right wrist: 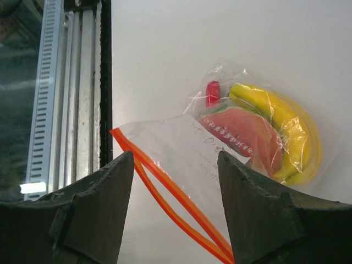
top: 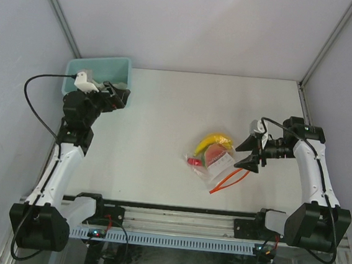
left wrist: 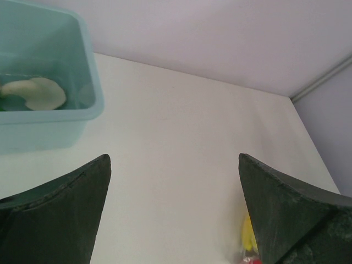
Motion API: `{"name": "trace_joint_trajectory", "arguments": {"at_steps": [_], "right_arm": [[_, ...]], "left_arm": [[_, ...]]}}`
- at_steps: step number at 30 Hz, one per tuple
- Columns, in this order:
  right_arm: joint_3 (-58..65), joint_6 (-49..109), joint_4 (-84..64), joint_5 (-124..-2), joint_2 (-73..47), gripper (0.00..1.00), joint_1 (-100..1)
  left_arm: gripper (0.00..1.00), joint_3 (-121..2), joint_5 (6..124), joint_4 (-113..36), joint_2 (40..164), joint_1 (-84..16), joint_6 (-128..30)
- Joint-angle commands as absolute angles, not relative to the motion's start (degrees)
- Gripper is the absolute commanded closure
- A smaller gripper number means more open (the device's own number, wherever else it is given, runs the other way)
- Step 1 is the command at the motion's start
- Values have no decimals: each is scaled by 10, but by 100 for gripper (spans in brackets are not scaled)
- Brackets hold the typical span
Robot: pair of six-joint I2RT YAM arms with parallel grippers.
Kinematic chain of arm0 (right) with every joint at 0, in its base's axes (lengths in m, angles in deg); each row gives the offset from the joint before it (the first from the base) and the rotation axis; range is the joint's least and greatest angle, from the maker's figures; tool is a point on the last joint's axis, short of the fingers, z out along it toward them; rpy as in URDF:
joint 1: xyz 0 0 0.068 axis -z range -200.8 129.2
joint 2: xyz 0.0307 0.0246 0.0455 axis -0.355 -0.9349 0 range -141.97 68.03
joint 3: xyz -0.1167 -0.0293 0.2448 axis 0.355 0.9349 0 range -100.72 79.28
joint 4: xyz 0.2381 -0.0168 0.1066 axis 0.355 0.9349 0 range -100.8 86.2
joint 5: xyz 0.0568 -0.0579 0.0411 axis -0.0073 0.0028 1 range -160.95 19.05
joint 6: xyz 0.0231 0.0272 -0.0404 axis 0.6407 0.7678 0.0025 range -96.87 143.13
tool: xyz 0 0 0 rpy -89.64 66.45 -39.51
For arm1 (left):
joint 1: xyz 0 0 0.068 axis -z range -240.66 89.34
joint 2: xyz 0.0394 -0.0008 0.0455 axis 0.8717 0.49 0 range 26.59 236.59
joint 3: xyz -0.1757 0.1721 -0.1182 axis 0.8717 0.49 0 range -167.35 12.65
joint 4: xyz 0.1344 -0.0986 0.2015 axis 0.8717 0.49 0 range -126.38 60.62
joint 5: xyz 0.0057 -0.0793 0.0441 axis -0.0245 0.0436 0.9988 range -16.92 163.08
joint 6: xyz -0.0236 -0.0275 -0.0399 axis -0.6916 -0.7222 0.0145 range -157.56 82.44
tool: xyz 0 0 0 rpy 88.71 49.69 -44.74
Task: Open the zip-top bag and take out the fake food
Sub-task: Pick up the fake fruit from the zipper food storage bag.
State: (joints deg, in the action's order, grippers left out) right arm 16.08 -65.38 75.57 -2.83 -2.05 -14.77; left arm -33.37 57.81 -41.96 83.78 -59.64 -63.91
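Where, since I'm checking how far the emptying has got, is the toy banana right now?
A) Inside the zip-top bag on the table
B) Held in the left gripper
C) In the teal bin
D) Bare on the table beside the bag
A: the right wrist view shows the toy banana behind the clear plastic of the zip-top bag, which lies on the table.

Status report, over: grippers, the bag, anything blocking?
Both open: left gripper empty by teal bin, right gripper hovering at zip-top bag, orange zip edge. Bag flat, fake food inside. Nothing blocking.
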Motion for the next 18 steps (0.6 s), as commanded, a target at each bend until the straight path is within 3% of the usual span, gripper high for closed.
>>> {"name": "trace_joint_trajectory", "arguments": {"at_steps": [1, 9, 18], "right_arm": [[171, -776, 808, -49, 23, 38, -146], [234, -849, 808, -98, 69, 45, -147], [307, -867, 739, -158, 100, 68, -154]], "left_arm": [[0, -307, 552, -416, 821, -551, -648], [2, -271, 570, -462, 837, -469, -677], [4, -272, 568, -512, 890, -396, -697]]}}
